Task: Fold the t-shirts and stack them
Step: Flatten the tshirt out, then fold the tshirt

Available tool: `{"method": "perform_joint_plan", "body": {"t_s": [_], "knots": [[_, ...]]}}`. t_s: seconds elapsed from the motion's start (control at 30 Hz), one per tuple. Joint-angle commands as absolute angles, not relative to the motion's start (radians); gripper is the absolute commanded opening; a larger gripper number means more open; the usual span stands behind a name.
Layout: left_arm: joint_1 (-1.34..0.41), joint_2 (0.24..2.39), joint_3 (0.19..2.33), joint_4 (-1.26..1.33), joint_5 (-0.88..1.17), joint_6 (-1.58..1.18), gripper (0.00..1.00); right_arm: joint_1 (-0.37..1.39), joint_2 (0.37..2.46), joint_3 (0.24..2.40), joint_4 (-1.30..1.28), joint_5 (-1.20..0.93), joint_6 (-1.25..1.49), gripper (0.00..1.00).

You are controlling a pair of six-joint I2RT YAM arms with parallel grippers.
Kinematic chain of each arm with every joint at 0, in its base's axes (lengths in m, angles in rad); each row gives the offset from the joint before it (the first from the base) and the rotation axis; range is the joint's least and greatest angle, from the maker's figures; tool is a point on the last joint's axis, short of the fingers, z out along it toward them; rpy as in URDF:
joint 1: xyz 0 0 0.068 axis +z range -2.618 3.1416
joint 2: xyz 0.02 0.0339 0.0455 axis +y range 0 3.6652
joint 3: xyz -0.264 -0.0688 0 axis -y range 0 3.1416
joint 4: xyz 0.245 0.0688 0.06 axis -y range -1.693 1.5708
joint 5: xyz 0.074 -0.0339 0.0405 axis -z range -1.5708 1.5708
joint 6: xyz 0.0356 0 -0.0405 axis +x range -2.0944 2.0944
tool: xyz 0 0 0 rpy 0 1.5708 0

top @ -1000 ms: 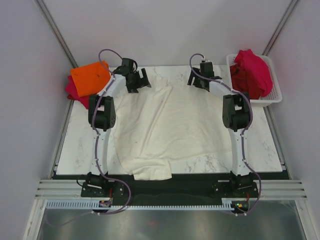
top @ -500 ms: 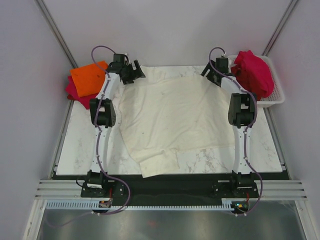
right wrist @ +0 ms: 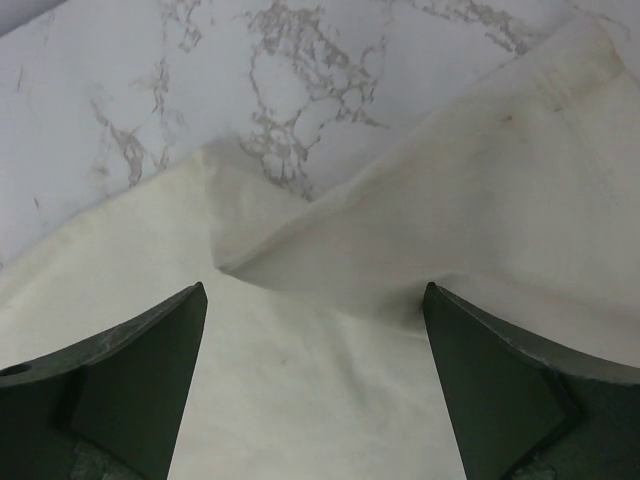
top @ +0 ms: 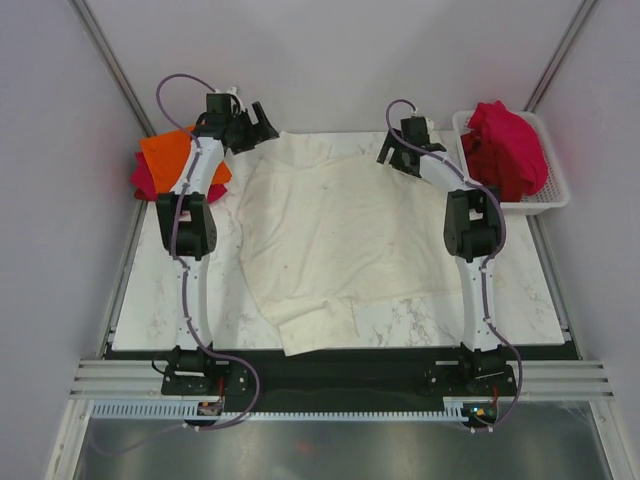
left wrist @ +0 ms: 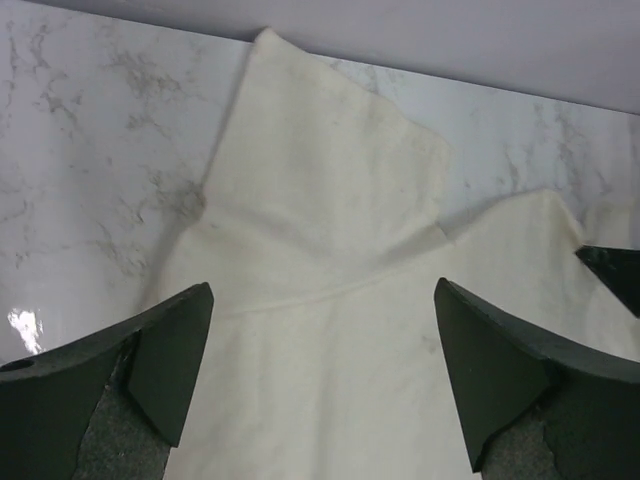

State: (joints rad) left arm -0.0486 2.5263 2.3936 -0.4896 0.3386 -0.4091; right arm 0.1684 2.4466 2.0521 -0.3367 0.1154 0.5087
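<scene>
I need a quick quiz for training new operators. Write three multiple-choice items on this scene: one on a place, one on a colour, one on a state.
1. The white mesh basket sits at which part of the table?
A far right corner; B far left corner; C near edge.

2. The t-shirt spread flat between the arms is:
A crimson; B orange; C cream-white.

3. The left gripper and right gripper are:
A both shut on cloth; B both open, holding nothing; C left shut, right open.

Key:
1 A, since the top view shows it at the upper right.
2 C, since the cloth is pale cream in every view.
3 B, since each wrist view shows the jaws wide apart with nothing gripped between them.
</scene>
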Motion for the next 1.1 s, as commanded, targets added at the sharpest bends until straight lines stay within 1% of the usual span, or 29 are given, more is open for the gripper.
{"method": "perform_joint_plan", "body": {"t_s": [0.0, 0.03, 0.07, 0.1, 0.13, 0.17, 0.2, 0.23, 0.27, 0.3, 0.33, 0.37, 0.4, 0.43, 0.47, 0.5, 0.53, 0.6, 0.63, 0.73, 0.93, 0.97, 1.07], "knots": [[-0.126, 2.150, 2.263, -0.433, 0.325, -0.356, 1.00, 0.202, 2.266, 2.138, -0.469, 0.250, 0.417, 0.98], [-0.133, 2.096, 2.156, -0.436, 0.312, -0.363, 1.00, 0.206, 2.237, 2.134, -0.488, 0.279, 0.408, 0.98], [-0.144, 1.977, 2.095, -0.445, 0.287, -0.394, 1.00, 0.212, 2.174, 2.125, -0.529, 0.308, 0.400, 0.98], [-0.149, 1.918, 2.032, -0.448, 0.285, -0.405, 1.00, 0.213, 2.140, 2.093, -0.550, 0.337, 0.403, 0.98], [-0.153, 1.861, 1.894, -0.456, 0.276, -0.419, 1.00, 0.213, 2.102, 2.062, -0.563, 0.371, 0.408, 0.98], [-0.169, 1.732, 1.819, -0.469, 0.262, -0.448, 1.00, 0.213, 2.017, 2.024, -0.578, 0.385, 0.420, 0.98], [-0.182, 1.674, 1.737, -0.477, 0.253, -0.451, 1.00, 0.213, 1.970, 1.931, -0.578, 0.400, 0.431, 0.98], [-0.199, 1.605, 1.579, -0.483, 0.246, -0.454, 1.00, 0.213, 1.924, 1.880, -0.577, 0.405, 0.437, 0.98], [-0.239, 1.545, 1.493, -0.489, 0.230, -0.469, 1.00, 0.215, 1.832, 1.829, -0.574, 0.406, 0.442, 0.98], [-0.264, 1.426, 1.408, -0.495, 0.223, -0.480, 1.00, 0.215, 1.788, 1.730, -0.574, 0.405, 0.455, 0.98], [-0.293, 1.373, 1.241, -0.499, 0.219, -0.507, 1.00, 0.215, 1.702, 1.679, -0.574, 0.390, 0.462, 0.98], [-0.355, 1.324, 1.162, -0.500, 0.210, -0.531, 1.00, 0.213, 1.660, 1.627, -0.566, 0.381, 0.469, 0.98], [-0.385, 1.268, 1.085, -0.503, 0.206, -0.558, 1.00, 0.215, 1.619, 1.518, -0.557, 0.370, 0.485, 0.98], [-0.414, 1.179, 0.945, -0.503, 0.201, -0.587, 1.00, 0.215, 1.576, 1.464, -0.543, 0.348, 0.494, 0.98], [-0.443, 1.133, 0.880, -0.505, 0.199, -0.654, 1.00, 0.215, 1.493, 1.410, -0.513, 0.309, 0.502, 0.98], [-0.495, 1.093, 0.818, -0.505, 0.198, -0.690, 1.00, 0.215, 1.458, 1.316, -0.502, 0.290, 0.509, 0.98], [-0.518, 1.022, 0.714, -0.505, 0.198, -0.690, 1.00, 0.218, 1.422, 1.275, -0.494, 0.276, 0.524, 0.98], [-0.587, 0.970, 0.613, -0.505, 0.198, -0.690, 1.00, 0.222, 1.338, 1.188, -0.485, 0.239, 0.532, 0.98], [-0.606, 0.922, 0.588, -0.505, 0.198, -0.690, 1.00, 0.227, 1.315, 1.168, -0.488, 0.232, 0.531, 0.98], [-0.676, 0.878, 0.519, -0.505, 0.198, -0.690, 1.00, 0.238, 1.220, 1.108, -0.509, 0.212, 0.526, 0.98], [-0.883, 0.883, 0.451, -0.505, 0.198, -0.690, 1.00, 0.239, 1.117, 1.052, -0.566, 0.204, 0.497, 0.98], [-0.896, 0.897, 0.446, -0.552, 0.090, -1.078, 0.94, 0.239, 1.109, 1.045, -0.569, 0.206, 0.494, 0.98], [-0.926, 0.928, 0.434, -0.555, 0.092, -1.110, 0.91, 0.241, 1.095, 1.046, -0.587, 0.202, 0.485, 0.98]]}}
